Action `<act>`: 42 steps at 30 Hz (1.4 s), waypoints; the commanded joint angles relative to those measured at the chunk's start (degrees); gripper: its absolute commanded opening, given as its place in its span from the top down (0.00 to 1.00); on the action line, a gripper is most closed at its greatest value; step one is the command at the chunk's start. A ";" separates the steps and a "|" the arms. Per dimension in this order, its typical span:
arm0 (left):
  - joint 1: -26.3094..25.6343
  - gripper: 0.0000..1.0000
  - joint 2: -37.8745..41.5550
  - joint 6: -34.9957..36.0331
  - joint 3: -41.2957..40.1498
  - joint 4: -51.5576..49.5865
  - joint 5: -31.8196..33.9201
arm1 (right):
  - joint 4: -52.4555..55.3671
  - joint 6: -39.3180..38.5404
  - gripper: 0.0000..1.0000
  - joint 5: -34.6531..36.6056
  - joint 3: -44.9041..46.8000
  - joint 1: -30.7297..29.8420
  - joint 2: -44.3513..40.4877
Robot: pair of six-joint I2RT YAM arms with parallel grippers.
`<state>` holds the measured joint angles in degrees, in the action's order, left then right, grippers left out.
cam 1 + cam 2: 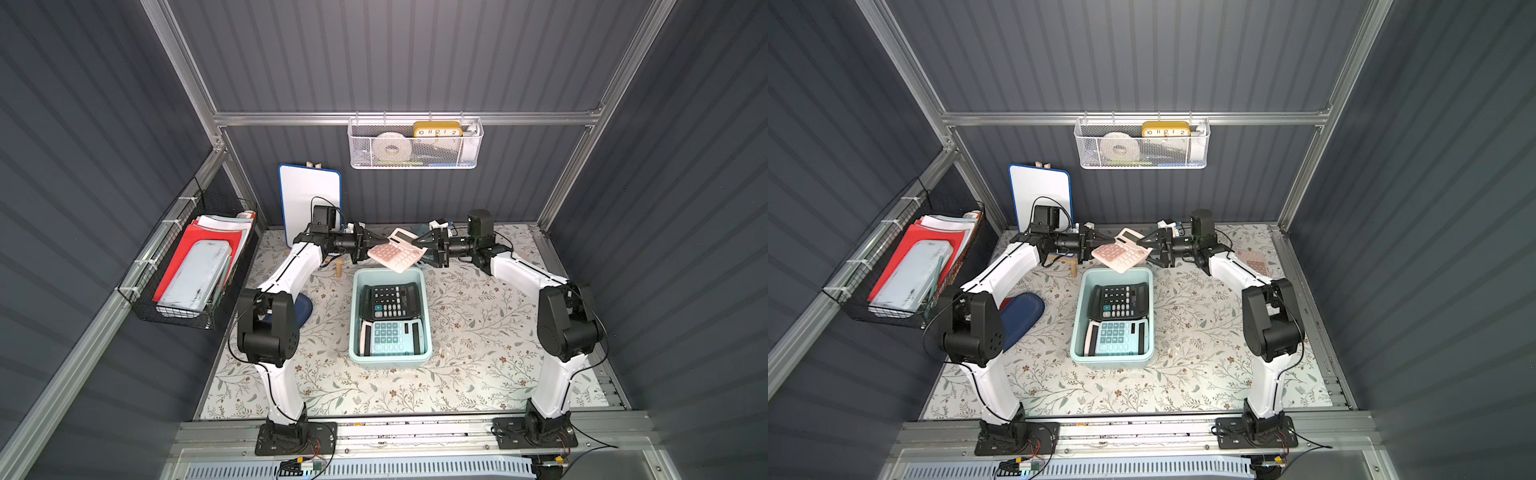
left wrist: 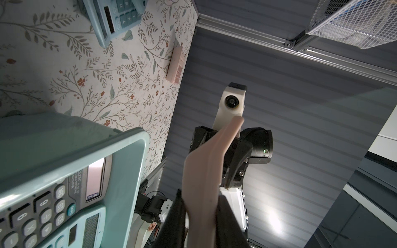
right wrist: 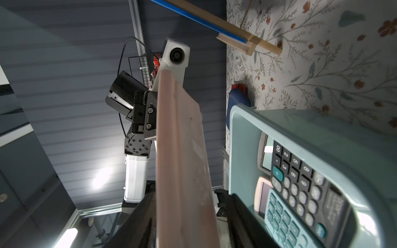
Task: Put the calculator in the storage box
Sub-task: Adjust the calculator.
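A pink calculator (image 1: 397,251) (image 1: 1121,251) hangs tilted in the air just past the far end of the mint-green storage box (image 1: 428,316) (image 1: 1111,361). My left gripper (image 1: 380,245) (image 1: 1104,243) is shut on its left edge, and in the left wrist view its fingers (image 2: 225,206) press both faces of the calculator (image 2: 204,167). My right gripper (image 1: 419,251) (image 1: 1144,250) stands open around the opposite edge. In the right wrist view a gap shows between one finger (image 3: 238,206) and the calculator (image 3: 180,139).
The box holds a black calculator (image 1: 388,301) and a teal one (image 1: 390,337). Another pink calculator (image 1: 1252,259) lies at the back right. A whiteboard on an easel (image 1: 309,203), a white mesh basket (image 1: 415,143), a black wire basket (image 1: 191,266) and a blue object (image 1: 303,307) surround the table.
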<state>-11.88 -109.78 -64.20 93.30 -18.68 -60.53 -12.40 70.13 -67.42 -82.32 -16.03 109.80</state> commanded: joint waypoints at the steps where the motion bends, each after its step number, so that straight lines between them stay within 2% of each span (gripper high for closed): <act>1: -0.01 0.91 3.31 -2.45 1.79 3.20 3.82 | -1.04 1.32 0.38 3.39 1.26 -0.14 -3.40; 6: 0.01 0.92 4.94 -6.46 0.78 7.28 12.42 | -3.82 4.66 0.25 8.63 5.36 -0.23 -6.80; 11: -0.37 0.92 7.45 -12.90 -1.54 13.33 23.66 | -7.63 8.60 0.13 14.95 9.60 -1.30 -10.34; 18: -4.37 0.93 12.70 -18.95 -6.28 19.23 39.17 | -7.29 9.85 0.01 24.09 11.34 -5.14 -12.98; 22: -6.09 0.94 14.26 -20.99 -8.04 20.52 43.56 | -10.27 10.05 0.01 30.41 12.52 -7.79 -13.95; 31: -7.81 0.94 14.87 -23.50 -8.83 23.16 47.36 | -16.69 8.52 0.02 41.68 12.78 -10.55 -14.35; 42: -8.07 0.95 14.64 -24.39 -10.57 26.30 47.95 | -20.33 10.98 0.31 45.06 6.84 -13.48 -8.87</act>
<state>-19.86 -96.90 -87.74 83.31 3.79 -12.80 -30.61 80.71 -23.75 -73.41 -29.02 99.48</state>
